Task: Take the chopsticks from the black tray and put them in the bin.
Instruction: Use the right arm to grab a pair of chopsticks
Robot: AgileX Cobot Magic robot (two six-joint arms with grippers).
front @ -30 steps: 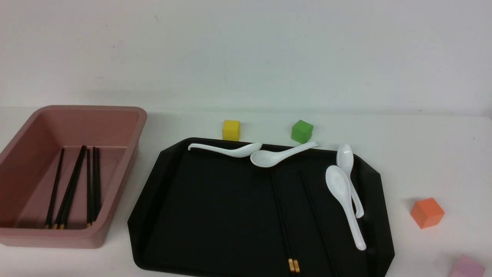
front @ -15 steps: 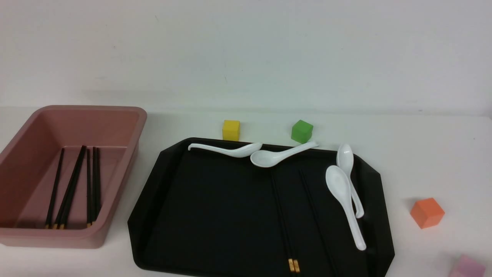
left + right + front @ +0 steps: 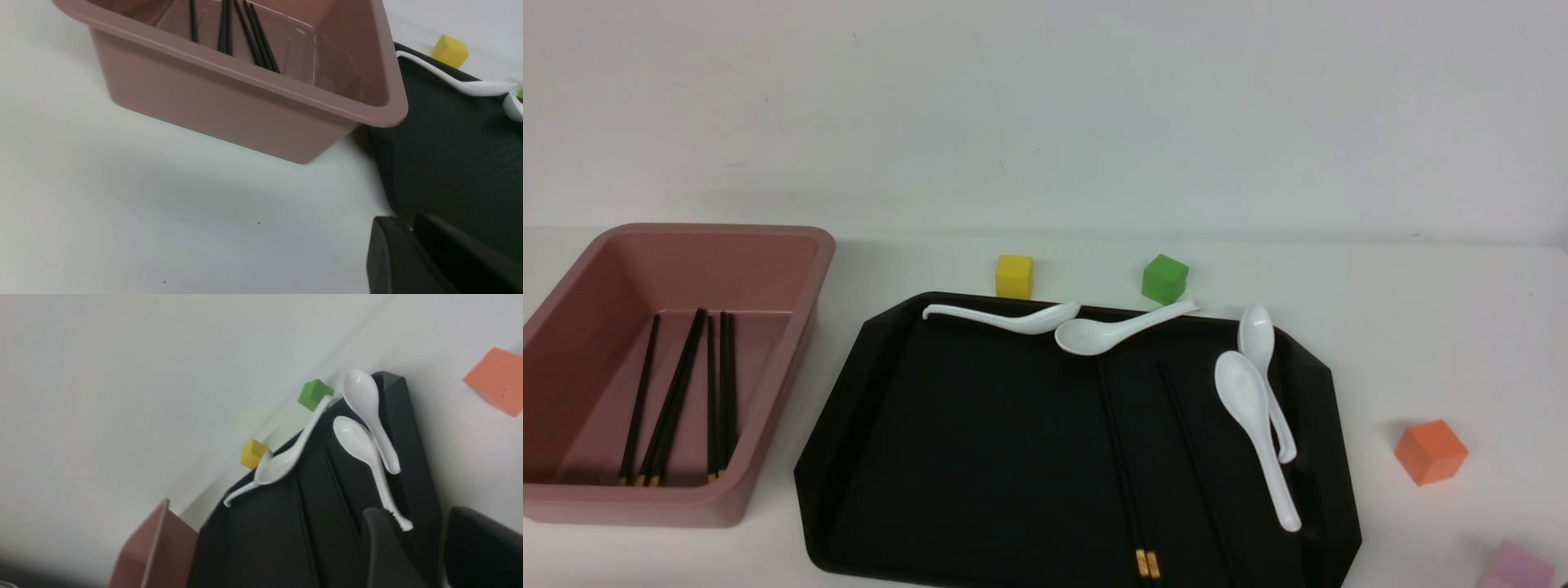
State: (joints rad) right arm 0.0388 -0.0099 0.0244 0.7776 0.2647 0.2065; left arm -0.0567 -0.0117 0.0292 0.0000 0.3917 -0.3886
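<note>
Change: nothing has shifted since the earlier front views; sticks, spoons and cubes lie as they did.
Left end effector [image 3: 412, 226]: dark fingers pressed together on nothing, hanging over the white tabletop [image 3: 122, 204] near a corner of the deep dusty-pink plastic bin [image 3: 229, 67].
Right end effector [image 3: 416, 514]: fingers spread and empty, off to the near right of the large matte-black octagonal tray [image 3: 972, 441].
Sticks to move: thin black chopsticks [image 3: 1123, 457] with gold bands lie flat on the tray, a pair side by side and a single one to their right.
Sticks done: several more lie inside the bin.
Neighbours: four white ceramic soup spoons [image 3: 1262, 441] rest along the tray's far and right rim; one sits just beside the single stick, another near the pair's tips.
Around: small yellow cube [image 3: 1014, 276], green cube [image 3: 1164, 278], orange cube [image 3: 1430, 452] and pink cube [image 3: 1515, 567] stand on the tabletop.
Risk: black sticks on black are hard to tell apart, so a pinch may miss or slip. Spread fingers may knock the near spoon. A long stick could catch the bin's rim and drop outside.
</note>
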